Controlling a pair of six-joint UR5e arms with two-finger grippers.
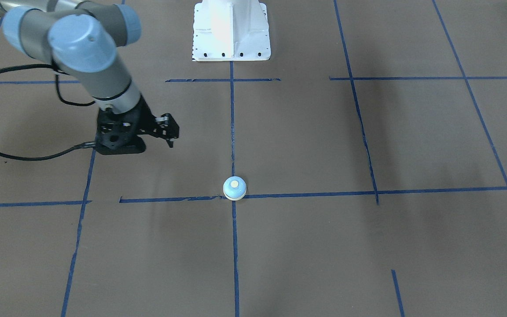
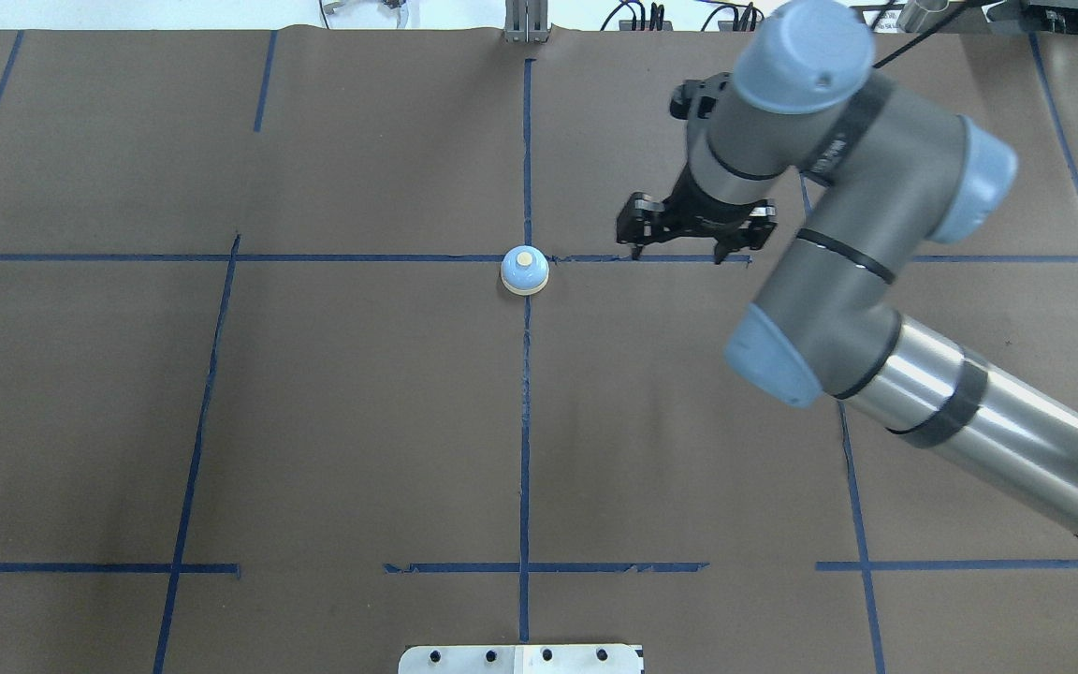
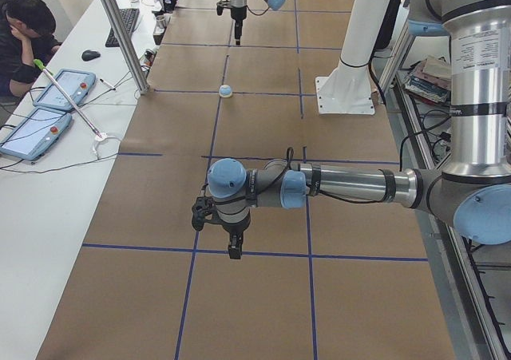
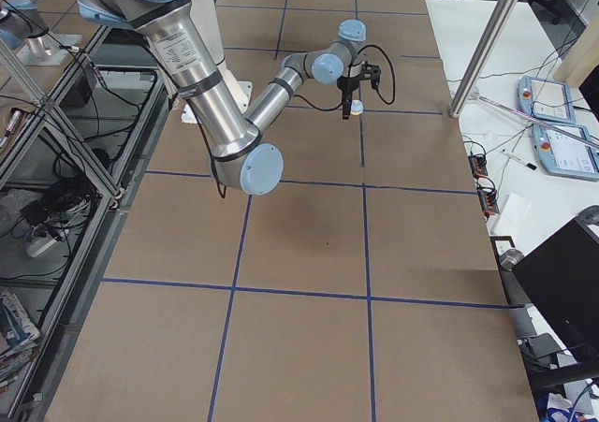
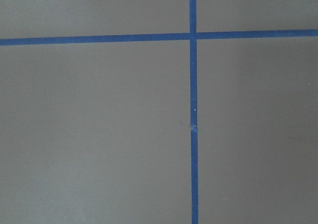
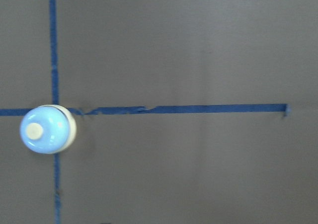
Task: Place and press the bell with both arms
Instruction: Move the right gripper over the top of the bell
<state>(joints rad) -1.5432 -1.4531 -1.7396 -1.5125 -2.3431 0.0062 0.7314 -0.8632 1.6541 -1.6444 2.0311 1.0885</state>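
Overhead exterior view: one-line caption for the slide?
Bell sits upright on a blue tape crossing; the right gripper hovers open beside it, not touching.

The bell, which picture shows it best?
The right wrist camera: the bell is big and clear, blue dome and cream button. The overhead and front views show it small, the left side view tiny. The others miss it.

One bell (image 2: 525, 271), one right arm (image 2: 838, 234), one left arm (image 3: 351, 186), one white pedestal (image 1: 231, 31), two tablets (image 3: 66, 89) (image 3: 32, 132), one person (image 3: 22, 33) at upper left.
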